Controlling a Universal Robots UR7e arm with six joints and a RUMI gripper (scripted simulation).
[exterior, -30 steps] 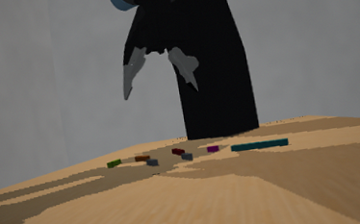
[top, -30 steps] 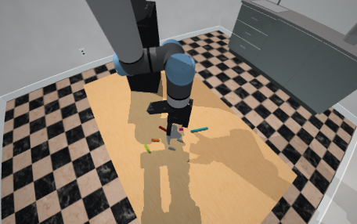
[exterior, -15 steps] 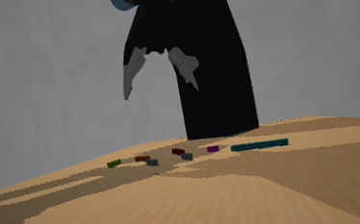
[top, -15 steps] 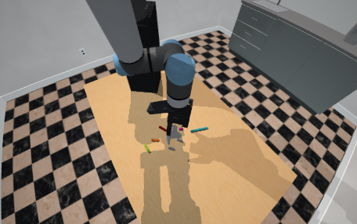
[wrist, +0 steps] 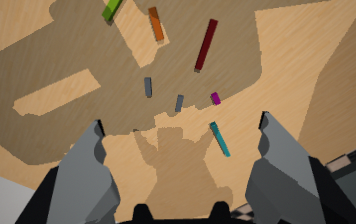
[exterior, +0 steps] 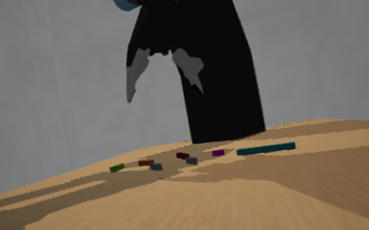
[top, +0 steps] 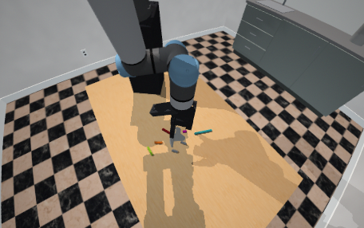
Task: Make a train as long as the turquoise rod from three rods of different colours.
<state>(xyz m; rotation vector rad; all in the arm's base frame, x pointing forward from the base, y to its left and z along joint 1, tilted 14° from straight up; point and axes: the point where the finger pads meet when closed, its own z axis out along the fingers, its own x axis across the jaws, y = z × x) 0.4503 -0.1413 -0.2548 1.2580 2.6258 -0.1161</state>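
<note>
My gripper (top: 177, 141) (exterior: 165, 97) (wrist: 180, 116) is open and empty, high above the rods. The turquoise rod (top: 203, 131) (exterior: 266, 148) (wrist: 220, 139) lies apart. A magenta rod (top: 184, 131) (exterior: 218, 152) (wrist: 215, 98) lies near one end of it. Two grey rods, one (top: 183, 143) (exterior: 191, 161) (wrist: 179, 103) nearer the magenta and another (top: 175, 151) (exterior: 156, 167) (wrist: 148, 87), lie separately. The long red rod (top: 166, 131) (exterior: 182, 155) (wrist: 206, 45), orange rod (top: 158, 142) (exterior: 145, 162) (wrist: 156, 24) and lime rod (top: 150, 151) (exterior: 117, 167) (wrist: 111, 10), cut off in the wrist view, lie flat. No rods touch.
The rods lie on a wooden table top (top: 247, 183) (exterior: 196, 220). The arm's dark pedestal (exterior: 224, 101) stands behind them. Shadows of the arm and gripper cross the table. A grey-green cabinet (top: 279, 60) stands beyond the checkered floor.
</note>
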